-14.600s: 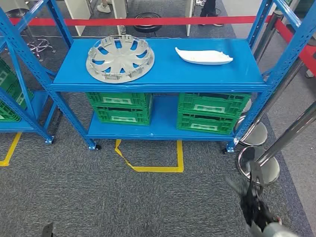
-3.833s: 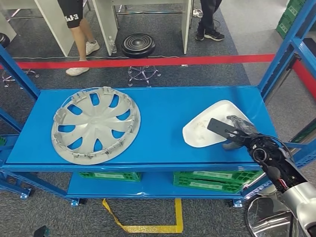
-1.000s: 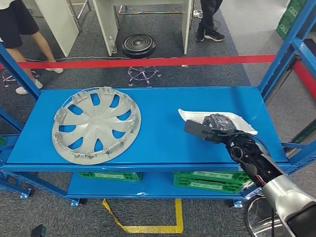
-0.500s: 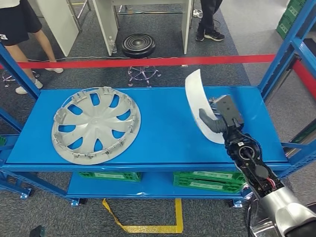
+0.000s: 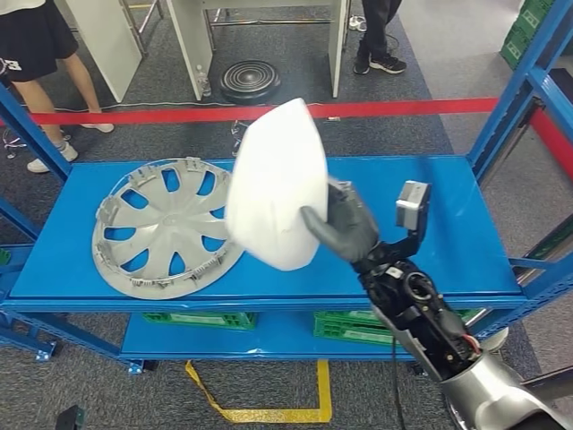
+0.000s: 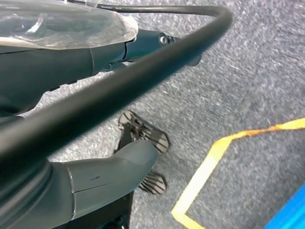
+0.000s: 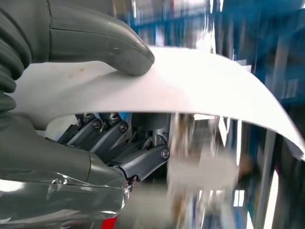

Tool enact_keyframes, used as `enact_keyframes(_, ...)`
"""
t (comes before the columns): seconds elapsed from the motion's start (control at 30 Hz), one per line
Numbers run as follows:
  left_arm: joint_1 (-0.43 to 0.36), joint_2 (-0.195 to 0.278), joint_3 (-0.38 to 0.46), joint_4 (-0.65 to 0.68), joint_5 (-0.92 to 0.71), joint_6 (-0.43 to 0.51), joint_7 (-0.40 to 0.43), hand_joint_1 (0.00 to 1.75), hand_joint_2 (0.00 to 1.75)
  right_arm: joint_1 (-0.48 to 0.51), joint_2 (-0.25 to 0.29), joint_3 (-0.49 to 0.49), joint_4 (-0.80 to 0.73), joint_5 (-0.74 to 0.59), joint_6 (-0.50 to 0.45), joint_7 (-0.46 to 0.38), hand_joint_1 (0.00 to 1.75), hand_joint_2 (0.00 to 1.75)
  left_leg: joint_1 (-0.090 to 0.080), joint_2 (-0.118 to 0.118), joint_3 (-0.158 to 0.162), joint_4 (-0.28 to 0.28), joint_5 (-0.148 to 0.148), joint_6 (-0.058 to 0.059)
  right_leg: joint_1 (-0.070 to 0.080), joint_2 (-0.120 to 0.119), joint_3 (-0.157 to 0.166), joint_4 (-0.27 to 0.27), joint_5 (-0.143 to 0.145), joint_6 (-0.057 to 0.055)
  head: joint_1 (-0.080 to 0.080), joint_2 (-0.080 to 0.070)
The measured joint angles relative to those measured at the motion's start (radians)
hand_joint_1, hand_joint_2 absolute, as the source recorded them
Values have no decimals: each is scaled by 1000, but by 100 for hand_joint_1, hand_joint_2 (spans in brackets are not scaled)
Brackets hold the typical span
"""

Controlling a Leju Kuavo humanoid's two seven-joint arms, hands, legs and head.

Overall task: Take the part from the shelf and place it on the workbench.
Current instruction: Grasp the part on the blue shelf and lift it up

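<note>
Shelf: blue steel shelf rack (image 5: pixel 432 184) spans the head view, with green plastic crates (image 5: pixel 351 327) on its lower level.
Hubcap: silver spoked wheel cover (image 5: pixel 158 233) lies flat on the top level's left half, untouched.
Part: white curved plastic panel (image 5: pixel 277 184) is now off the shelf, held in the air above the top level's middle; half a second ago it stood on edge close above the right side.
Right robot hand (image 5: pixel 341 224): grips the panel, thumb (image 7: pixel 107 45) on one face and dark fingers (image 7: pixel 118 136) under the other.
Left robot hand (image 6: pixel 107 174): hangs over grey carpet (image 6: pixel 251 71); holds nothing, fingers apart.
Meaning: pickup looks done; carrying it left over the hubcap remains.
</note>
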Motion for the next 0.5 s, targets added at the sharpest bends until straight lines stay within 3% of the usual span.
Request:
enact_keyframes(0.23, -1, -4, 0, 0, -4, 5, -2, 0, 175, -3, 87, 102, -22, 21, 25, -7, 169, 175, 0, -1, -1, 1, 0, 0, -1, -1, 1, -2, 1, 1, 0, 0)
enact_keyframes(0.37, -1, -4, 0, 0, 1, 9, -3, 0, 175, -10, 117, 136, -22, 3, 35, -15, 169, 175, 5, -1, 12, -28, 19, 20, -3, -3, -1, -13, 4, 17, -5, 0)
enact_keyframes(0.43, -1, -4, 0, 0, 6, 11, -3, 0, 175, -18, 123, 147, -21, -6, 40, -20, 169, 175, 14, -2, 26, -56, 32, 24, -5, -5, -32, 51, -35, 24, -1, 0)
enact_keyframes(0.5, 1, -5, 0, 0, 10, 15, -3, 0, 175, -24, 125, 158, -17, -11, 41, -25, 169, 175, 16, -5, 29, -59, 32, 24, -13, -6, -92, 191, -94, 36, 7, 0)
